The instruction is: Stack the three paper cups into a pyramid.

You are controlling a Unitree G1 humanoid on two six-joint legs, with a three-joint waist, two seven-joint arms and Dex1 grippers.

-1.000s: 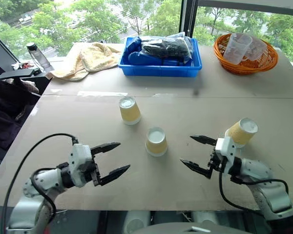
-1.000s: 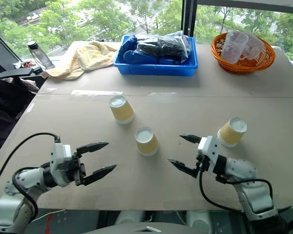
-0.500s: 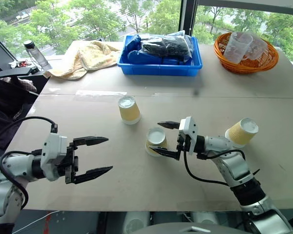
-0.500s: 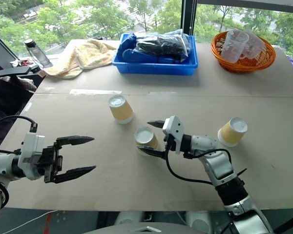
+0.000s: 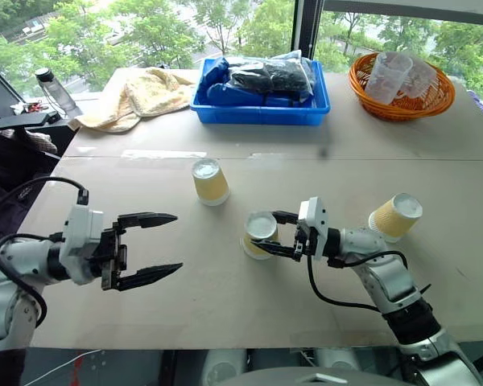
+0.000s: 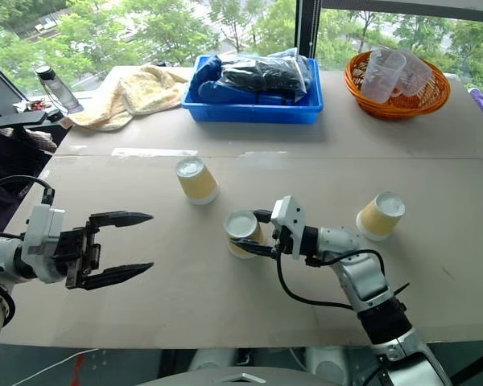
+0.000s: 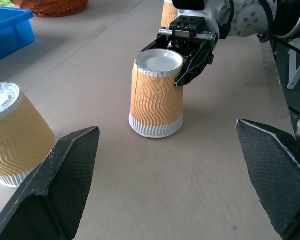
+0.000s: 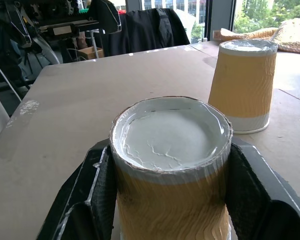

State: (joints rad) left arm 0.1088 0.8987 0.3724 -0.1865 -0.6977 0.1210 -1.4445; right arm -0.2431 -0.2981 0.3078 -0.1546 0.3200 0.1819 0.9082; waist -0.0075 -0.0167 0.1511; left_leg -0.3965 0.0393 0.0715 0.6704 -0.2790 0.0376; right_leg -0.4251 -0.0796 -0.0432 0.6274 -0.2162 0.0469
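Beige desk point(image 5: 435, 297): right gripper point(image 5: 280, 234) jaws clamp the upside-down middle yellow-tan ribbed paper cup point(image 5: 258, 234). Left gripper point(image 5: 163, 247) jaws gape wide, empty, well apart.

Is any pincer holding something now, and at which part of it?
The right pincer grips the middle cup, upside down on the table, by its sides near the upturned base. The left pincer is open and holds nothing.

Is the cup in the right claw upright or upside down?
Upside down: the middle cup stands on its wide white rim, closed base up, the right claw shut on its upper sides.
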